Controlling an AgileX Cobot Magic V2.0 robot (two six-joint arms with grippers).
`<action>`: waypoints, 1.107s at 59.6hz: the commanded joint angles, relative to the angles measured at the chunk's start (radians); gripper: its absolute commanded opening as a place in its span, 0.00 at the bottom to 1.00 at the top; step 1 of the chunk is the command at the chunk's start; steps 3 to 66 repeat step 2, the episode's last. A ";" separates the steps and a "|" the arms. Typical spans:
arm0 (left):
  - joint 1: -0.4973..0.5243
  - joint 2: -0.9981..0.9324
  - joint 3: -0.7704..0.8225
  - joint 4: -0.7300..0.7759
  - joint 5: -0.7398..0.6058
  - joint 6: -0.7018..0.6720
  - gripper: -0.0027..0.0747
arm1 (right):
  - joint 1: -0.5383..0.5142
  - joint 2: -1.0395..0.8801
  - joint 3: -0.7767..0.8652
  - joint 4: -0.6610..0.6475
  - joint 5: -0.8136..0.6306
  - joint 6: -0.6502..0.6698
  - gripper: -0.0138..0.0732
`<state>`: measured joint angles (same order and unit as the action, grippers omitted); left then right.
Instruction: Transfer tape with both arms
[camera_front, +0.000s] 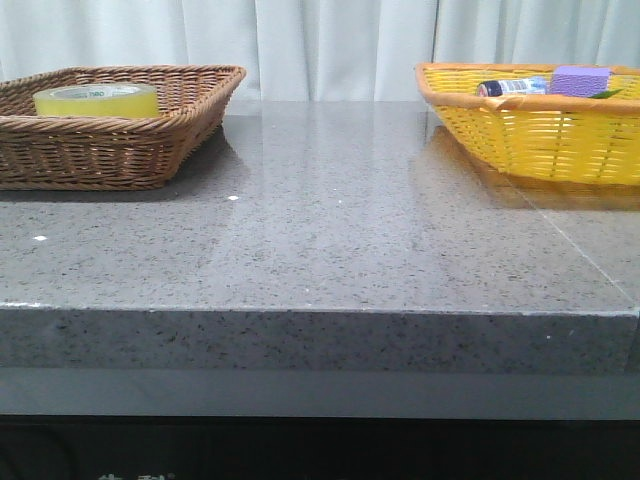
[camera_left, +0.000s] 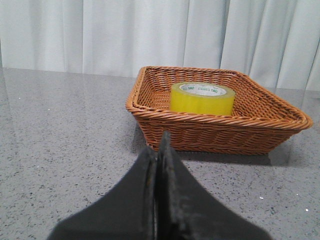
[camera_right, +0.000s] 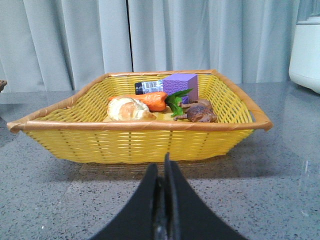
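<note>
The tape (camera_front: 96, 99) lies flat in the brown basket (camera_front: 120, 150) at about ten o'clock on the surface (camera_front: 330, 220), its round opening facing up and its axis vertical, so the roll is wider than it is tall. It is a smooth translucent yellow band around a white core printed in green, seen more plainly in the left wrist view, where the tape (camera_left: 202, 98) sits toward the far side of the brown basket (camera_left: 215, 132), well apart from the left end effector (camera_left: 157, 150). That end effector is a pair of dark, matte, tapered fingers pressed together tip to tip with nothing between them, hovering over bare grey speckled stone short of the basket's near wall. The brown basket is a shallow rectangle of tightly woven wicker with a braided rim and flaring sides. At about two o'clock stands the yellow basket (camera_front: 540, 140), woven of glossy flat strips with an orange-tan rim. In the right wrist view the yellow basket (camera_right: 140, 142) holds a purple block (camera_right: 181, 85), a carrot (camera_right: 150, 100) with green leaves, a pale bread roll (camera_right: 129, 109), a dark bottle (camera_right: 149, 87) with a label, and a brown lumpy thing (camera_right: 200, 112) that may be a toy, though it is too small to tell. The right end effector (camera_right: 165, 165) is likewise clenched on nothing, its fingers meeting in a thin seam just short of the basket. Pale pleated curtains (camera_front: 330, 40) hang behind the polished surface.
</note>
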<state>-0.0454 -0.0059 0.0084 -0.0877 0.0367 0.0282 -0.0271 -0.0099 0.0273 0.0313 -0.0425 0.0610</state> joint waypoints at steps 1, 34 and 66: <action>-0.002 -0.019 0.040 -0.009 -0.088 0.000 0.01 | -0.007 -0.027 -0.025 0.003 -0.076 0.001 0.08; -0.002 -0.019 0.040 -0.009 -0.088 0.000 0.01 | -0.007 -0.027 -0.025 0.003 -0.076 0.001 0.08; -0.002 -0.019 0.040 -0.009 -0.088 0.000 0.01 | -0.007 -0.027 -0.025 0.003 -0.076 0.001 0.08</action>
